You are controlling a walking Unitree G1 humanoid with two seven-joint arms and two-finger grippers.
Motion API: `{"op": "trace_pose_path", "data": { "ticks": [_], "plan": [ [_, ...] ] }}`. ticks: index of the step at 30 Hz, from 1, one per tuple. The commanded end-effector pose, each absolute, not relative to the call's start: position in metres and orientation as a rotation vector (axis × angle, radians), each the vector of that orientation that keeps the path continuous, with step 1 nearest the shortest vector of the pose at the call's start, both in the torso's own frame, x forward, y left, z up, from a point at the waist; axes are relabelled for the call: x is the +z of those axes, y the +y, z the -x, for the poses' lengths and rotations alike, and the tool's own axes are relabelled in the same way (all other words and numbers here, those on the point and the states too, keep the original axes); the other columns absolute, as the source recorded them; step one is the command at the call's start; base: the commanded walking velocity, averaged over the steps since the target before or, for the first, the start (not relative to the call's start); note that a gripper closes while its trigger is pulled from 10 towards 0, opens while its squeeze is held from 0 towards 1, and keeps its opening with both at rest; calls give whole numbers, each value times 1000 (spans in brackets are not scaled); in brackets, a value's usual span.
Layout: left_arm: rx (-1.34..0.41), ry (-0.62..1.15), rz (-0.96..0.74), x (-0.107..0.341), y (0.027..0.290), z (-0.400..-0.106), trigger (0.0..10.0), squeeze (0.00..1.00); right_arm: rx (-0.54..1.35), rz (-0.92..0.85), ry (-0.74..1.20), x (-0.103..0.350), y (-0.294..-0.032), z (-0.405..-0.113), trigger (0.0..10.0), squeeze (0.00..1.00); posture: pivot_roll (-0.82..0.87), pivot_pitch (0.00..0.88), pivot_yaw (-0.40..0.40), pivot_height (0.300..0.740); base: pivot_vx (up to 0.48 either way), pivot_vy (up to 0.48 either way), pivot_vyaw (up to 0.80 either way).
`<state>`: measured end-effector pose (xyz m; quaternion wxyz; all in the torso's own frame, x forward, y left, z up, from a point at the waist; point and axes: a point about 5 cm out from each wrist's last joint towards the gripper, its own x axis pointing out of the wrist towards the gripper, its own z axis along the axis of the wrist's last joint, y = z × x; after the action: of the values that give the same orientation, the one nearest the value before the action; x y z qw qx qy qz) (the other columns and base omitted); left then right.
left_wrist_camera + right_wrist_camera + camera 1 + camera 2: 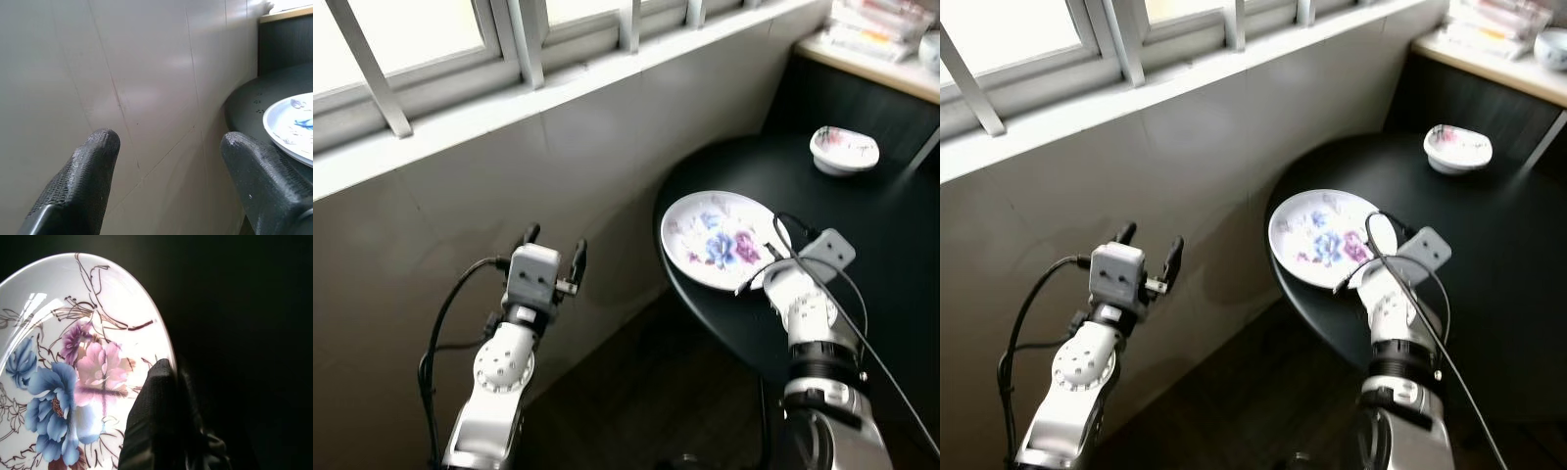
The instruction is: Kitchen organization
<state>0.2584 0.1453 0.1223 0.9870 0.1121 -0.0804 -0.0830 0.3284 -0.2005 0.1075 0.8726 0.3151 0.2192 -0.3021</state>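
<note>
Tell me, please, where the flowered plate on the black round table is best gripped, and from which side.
Grip the flowered plate at its thin raised rim, on the edge nearest the robot, where it lies flat by the round black table edge. One finger goes over the rim and one under. The right pincer already sits at that rim, probably the best approach; the left pincer hangs open by the wall.

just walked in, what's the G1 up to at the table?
The right gripper is at the near rim of the floral plate on the round black table, with one black finger lying on the plate's edge, apparently pinching the rim to lift it. The left gripper is open and held up in front of the tiled wall, beside the table, holding nothing. A small floral bowl sits farther back on the table, untouched.
</note>
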Motion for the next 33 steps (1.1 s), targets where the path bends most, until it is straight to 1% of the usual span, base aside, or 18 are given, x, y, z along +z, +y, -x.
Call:
{"op": "trace_pose_path", "data": {
  "ticks": [1, 2, 3, 4, 5, 8, 9, 10, 11, 12, 21, 24, 28, 29, 30, 31, 33],
  "plan": [
    [-166, -157, -225, 122, 144, -258, 10000, 0, -660, -622, 434, 119, -202, -324, 0, 0, 8, 56, -32, 740, 0, 0, 0],
    [-167, -157, -224, 122, 144, -258, 10000, 0, -657, -616, 435, 120, -199, -322, 0, 0, 2, 56, -31, 740, 0, 0, 0],
    [-168, -156, -224, 122, 143, -258, 10000, 0, -650, -613, 445, 120, -197, -321, 2431, 0, 2, 55, -31, 740, 0, 0, 0],
    [-169, -156, -224, 122, 143, -258, 10000, 0, -647, -611, 453, 121, -195, -319, 7569, 0, 2, 55, -31, 740, 0, 0, 0],
    [-170, -156, -224, 122, 143, -259, 10000, 0, -642, -606, 470, 120, -192, -316, 10000, 0, 1, 55, -32, 740, 0, 0, 0],
    [-170, -158, -223, 122, 142, -259, 10000, 0, -640, -602, 500, 118, -188, -310, 10000, 0, 0, 54, -32, 740, 0, 0, 0],
    [-170, -158, -222, 122, 142, -260, 10000, 0, -647, -598, 502, 117, -189, -309, 10000, 231, 0, 53, -32, 740, 0, 0, 0],
    [-170, -159, -223, 122, 141, -260, 10000, 0, -649, -600, 503, 117, -189, -308, 10000, 945, 2, 52, -32, 740, 0, 0, 0],
    [-170, -159, -223, 122, 141, -260, 10000, 0, -651, -602, 504, 116, -189, -307, 10000, 945, 2, 52, -32, 740, 0, 0, 0],
    [-169, -158, -224, 122, 141, -260, 10000, 0, -658, -596, 506, 115, -190, -306, 10000, 1000, 1, 52, -32, 740, 0, 0, 0],
    [-170, -158, -225, 122, 142, -260, 10000, 0, -673, -593, 496, 116, -194, -302, 10000, 1000, 1, 53, -31, 740, 0, 0, 0],
    [-170, -157, -227, 122, 142, -260, 10000, 0, -610, -630, 475, 121, -188, -307, 10000, 1000, 1, 54, -29, 740, 0, 0, 0],
    [-171, -157, -228, 122, 143, -260, 10000, 0, -580, -653, 494, 120, -183, -309, 10000, 1000, 4, 53, -29, 740, 0, 0, 0],
    [-172, -157, -229, 122, 143, -260, 10000, 0, -574, -654, 507, 118, -183, -310, 10000, 969, 5, 54, -28, 740, 0, 0, 0],
    [-172, -157, -230, 122, 143, -260, 10000, 0, -572, -655, 515, 117, -183, -310, 10000, 969, 5, 54, -28, 740, 0, 0, 0],
    [-172, -157, -231, 122, 143, -260, 10000, 0, -572, -659, 526, 114, -184, -310, 10000, 0, 5, 54, -28, 740, 0, 0, 0],
    [-172, -157, -232, 122, 143, -260, 10000, 0, -563, -673, 552, 109, -186, -312, 10000, 0, 4, 53, -27, 740, 0, 0, 0]
  ]
}}
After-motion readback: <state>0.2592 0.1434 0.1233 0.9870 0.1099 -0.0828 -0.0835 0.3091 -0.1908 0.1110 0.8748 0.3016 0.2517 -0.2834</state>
